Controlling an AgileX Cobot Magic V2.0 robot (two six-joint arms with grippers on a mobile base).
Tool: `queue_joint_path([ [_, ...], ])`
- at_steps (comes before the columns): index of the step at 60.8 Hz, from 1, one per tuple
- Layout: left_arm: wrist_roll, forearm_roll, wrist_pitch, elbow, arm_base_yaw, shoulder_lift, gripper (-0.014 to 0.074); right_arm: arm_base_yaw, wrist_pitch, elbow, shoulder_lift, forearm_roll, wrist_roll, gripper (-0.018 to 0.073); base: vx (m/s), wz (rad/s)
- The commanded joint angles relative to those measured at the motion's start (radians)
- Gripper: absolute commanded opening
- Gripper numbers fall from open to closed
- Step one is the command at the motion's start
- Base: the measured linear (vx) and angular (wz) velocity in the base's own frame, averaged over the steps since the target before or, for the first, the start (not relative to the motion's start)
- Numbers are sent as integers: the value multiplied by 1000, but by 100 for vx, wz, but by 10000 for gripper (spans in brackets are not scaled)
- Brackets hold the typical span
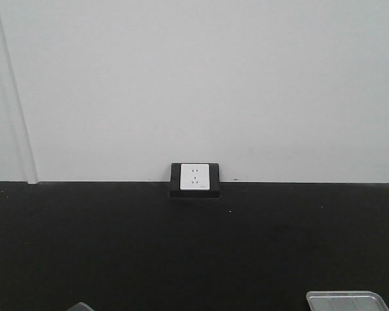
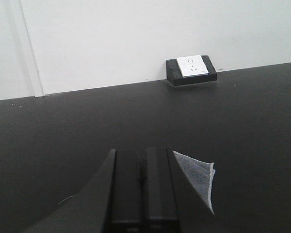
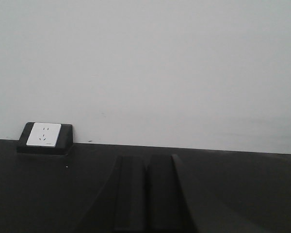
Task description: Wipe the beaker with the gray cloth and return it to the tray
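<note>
Honestly, I am looking at very little of the job from here. In the front-facing view only the far rim of a pale grey metal tray (image 1: pixel 345 299) is showing at about five o'clock, at the bottom edge, and the inside of it is lying out of frame, so I cannot tell whether the beaker is standing in it. The beaker itself is not appearing in any view.

My left gripper (image 2: pixel 144 187) is hanging low over the black matte desk (image 2: pixel 63 136), its jaws pressed together with no gap I can make out and nothing between them. The flat gray cloth (image 2: pixel 198 177) is lying on the desk just beside those jaws, at about three o'clock of them, with one corner pointing away; it is also peeking in at seven o'clock of the front-facing view.

My right gripper (image 3: pixel 146 194) is pointing toward the white wall (image 3: pixel 160 63), its jaws likewise closed up and holding nothing. A white socket in a black housing (image 1: pixel 195 179) is sitting at the back of the desk, at twelve o'clock.

As I am judging it, this scene is fitting either end of the job: the cloth lying ready with the beaker waiting unwiped, or the cloth laid down with the wiped beaker back in the tray. The pictures are not settling which.
</note>
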Motion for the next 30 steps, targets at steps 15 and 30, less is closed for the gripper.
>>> queue_joint_path([
  [15,-9,-1,-78,-6,3,-4,-6,-6,-83,-31,5,-10,-4,-5,0,0],
  [30,-9,-1,-78,-6,3,-4,-6,-6,-83,122,-54,-334,378,-5,0,0],
])
